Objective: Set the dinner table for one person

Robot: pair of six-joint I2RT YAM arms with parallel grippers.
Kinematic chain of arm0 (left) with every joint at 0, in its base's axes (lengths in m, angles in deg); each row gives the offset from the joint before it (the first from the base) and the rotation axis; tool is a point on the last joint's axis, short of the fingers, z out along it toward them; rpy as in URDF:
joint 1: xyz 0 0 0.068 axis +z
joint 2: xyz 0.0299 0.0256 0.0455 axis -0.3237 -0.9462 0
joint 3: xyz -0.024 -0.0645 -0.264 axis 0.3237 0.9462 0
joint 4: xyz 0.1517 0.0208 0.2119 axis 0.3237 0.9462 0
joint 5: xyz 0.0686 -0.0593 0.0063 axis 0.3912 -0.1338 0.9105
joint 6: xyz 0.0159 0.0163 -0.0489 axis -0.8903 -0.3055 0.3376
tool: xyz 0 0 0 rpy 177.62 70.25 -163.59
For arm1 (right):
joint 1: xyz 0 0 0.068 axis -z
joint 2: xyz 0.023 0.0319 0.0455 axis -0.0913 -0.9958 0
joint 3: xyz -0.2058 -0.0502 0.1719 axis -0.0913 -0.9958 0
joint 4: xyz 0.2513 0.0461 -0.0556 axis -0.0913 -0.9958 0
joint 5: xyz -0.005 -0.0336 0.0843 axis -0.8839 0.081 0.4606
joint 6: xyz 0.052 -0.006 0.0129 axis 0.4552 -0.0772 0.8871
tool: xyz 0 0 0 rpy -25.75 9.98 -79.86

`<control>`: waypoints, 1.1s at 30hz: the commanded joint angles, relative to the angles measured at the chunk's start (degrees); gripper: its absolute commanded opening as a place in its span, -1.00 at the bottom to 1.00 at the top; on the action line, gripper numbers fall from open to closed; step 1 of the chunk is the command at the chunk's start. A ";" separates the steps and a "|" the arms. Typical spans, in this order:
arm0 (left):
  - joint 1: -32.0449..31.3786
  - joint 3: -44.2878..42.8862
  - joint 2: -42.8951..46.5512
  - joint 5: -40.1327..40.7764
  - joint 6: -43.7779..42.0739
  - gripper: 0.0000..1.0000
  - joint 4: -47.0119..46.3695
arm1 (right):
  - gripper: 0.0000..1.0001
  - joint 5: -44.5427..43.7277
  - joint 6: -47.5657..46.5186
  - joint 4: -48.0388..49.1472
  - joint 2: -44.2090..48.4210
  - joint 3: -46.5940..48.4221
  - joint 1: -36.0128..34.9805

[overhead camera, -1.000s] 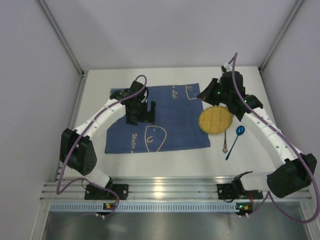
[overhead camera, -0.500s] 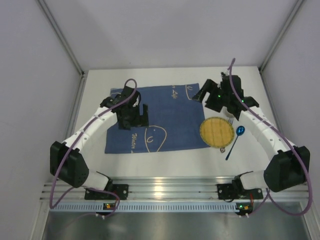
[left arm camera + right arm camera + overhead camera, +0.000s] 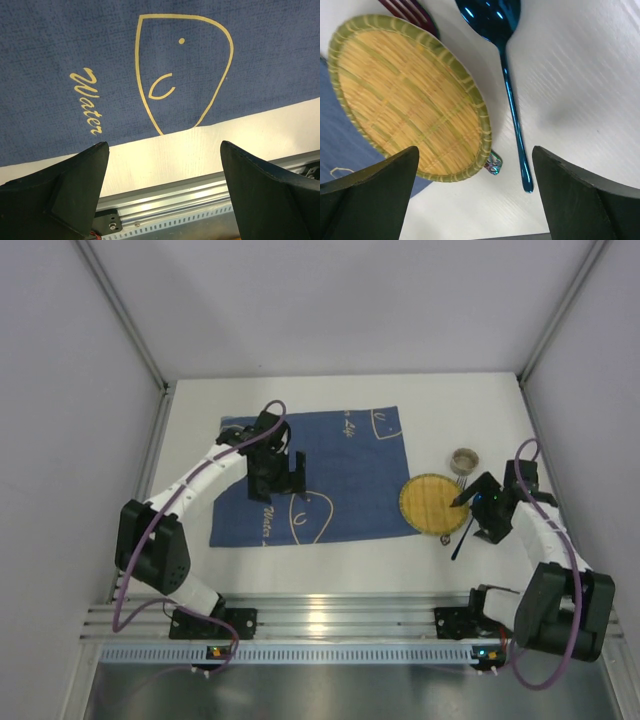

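Note:
The dinner table (image 3: 340, 565) is a plain white top. A blue cloth mat (image 3: 330, 465) with yellow print lies at its middle. Just right of the mat sits a round yellow woven plate (image 3: 432, 502), (image 3: 410, 100), resting on a fork whose tines (image 3: 412, 11) and handle tip (image 3: 493, 163) stick out. A blue spoon (image 3: 512, 110) lies right of the plate. My right gripper (image 3: 468, 502), (image 3: 475, 151) hovers open over the plate's near-right edge and the spoon, holding nothing. My left gripper (image 3: 290, 472), (image 3: 163, 146) hangs open over the mat (image 3: 200, 60), empty.
A small round cup (image 3: 464, 459) stands behind the plate on the right. An aluminium rail (image 3: 330, 618), (image 3: 200, 195) runs along the table's near edge. Grey walls close in the left, back and right sides.
My right gripper opened, then came down to the near right. The plate now lies slightly nearer, over the fork. The left arm shifted a little.

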 commanded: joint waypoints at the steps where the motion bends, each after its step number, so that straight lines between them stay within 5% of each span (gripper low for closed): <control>1: -0.21 -3.31 -0.20 -1.84 -1.24 0.96 0.02 | 0.89 3.62 2.41 5.60 -0.77 -2.11 1.37; 23: -0.21 -0.95 4.02 0.62 -3.27 0.96 4.07 | 0.55 6.35 7.07 23.52 -3.68 -11.06 1.63; 29: -0.21 0.98 5.16 -0.08 -3.44 0.96 4.77 | 0.06 7.31 10.76 32.92 -0.09 -20.63 1.63; 33: -0.21 3.53 5.95 -0.44 -3.53 0.96 5.04 | -0.53 5.91 11.38 34.96 5.97 -24.52 1.63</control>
